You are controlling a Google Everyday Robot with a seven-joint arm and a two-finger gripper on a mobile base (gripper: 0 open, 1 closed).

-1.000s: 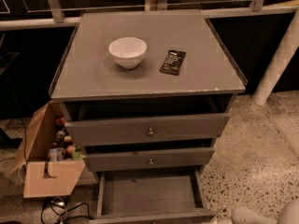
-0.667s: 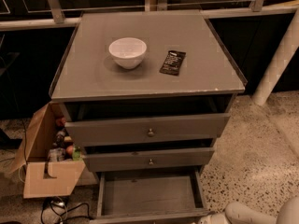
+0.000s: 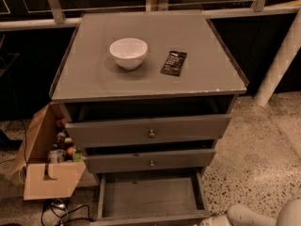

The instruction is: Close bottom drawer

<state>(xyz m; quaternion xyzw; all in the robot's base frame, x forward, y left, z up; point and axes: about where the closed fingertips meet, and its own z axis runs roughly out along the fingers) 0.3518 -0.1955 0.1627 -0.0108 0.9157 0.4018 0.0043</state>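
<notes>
1. The bottom drawer (image 3: 149, 196) is pulled far out, the lowest of three.
2. My gripper (image 3: 210, 219) is low at its front right corner; whether it is spread or closed, I cannot tell.
3. I judge this is the approach; next I must push the front straight in.

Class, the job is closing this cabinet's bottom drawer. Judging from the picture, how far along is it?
Nothing looks done yet: the bottom drawer stands pulled far out, its grey inside showing. In hand: the gripper sits at the picture's lower edge, near the right end of that drawer's front. Left: pushing the drawer fully in beneath the middle drawer.
</notes>
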